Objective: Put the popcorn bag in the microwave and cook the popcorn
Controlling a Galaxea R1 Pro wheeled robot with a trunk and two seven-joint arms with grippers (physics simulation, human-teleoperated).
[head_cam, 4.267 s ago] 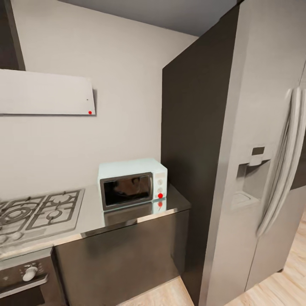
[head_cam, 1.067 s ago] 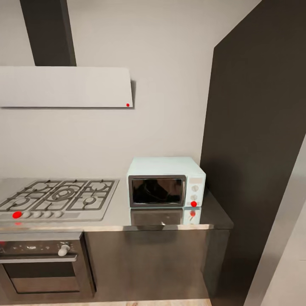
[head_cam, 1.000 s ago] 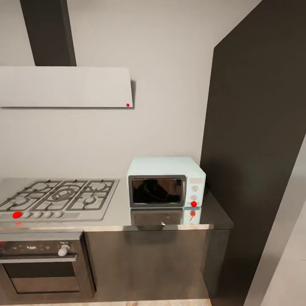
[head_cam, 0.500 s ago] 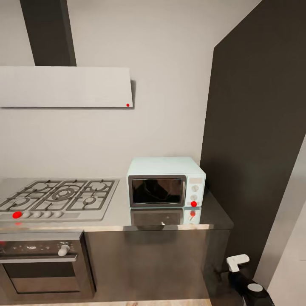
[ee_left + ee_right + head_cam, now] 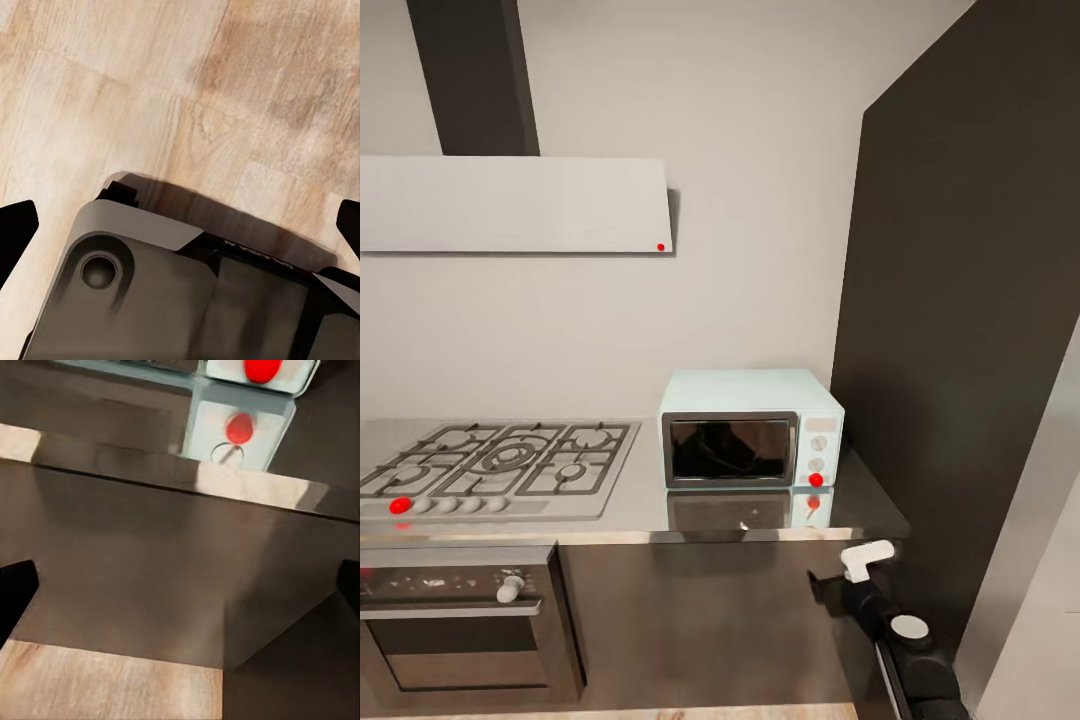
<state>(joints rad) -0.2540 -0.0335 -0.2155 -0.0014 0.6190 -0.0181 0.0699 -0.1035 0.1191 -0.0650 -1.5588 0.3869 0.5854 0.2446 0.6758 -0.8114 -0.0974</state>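
mint-blue box microwave (image 5: 750,428) shut on grey glossy tabletop (image 5: 860,510) | right tool (image 5: 180,585) wide, empty | left tool (image 5: 180,225) wide, empty

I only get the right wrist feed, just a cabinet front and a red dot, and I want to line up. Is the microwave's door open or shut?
Observer: Shut. The microwave stands on the countertop with its dark glass door closed.
Operator: Where is my right arm relative to it?
Observer: The right arm is lower than the countertop's front edge, in front of the cabinet, below and to the right of the microwave.
Operator: What is on the microwave's other side?
Observer: A gas hob set into the countertop.
Operator: And the left arm?
Observer: Its camera looks down at the wood floor and the robot's own base.
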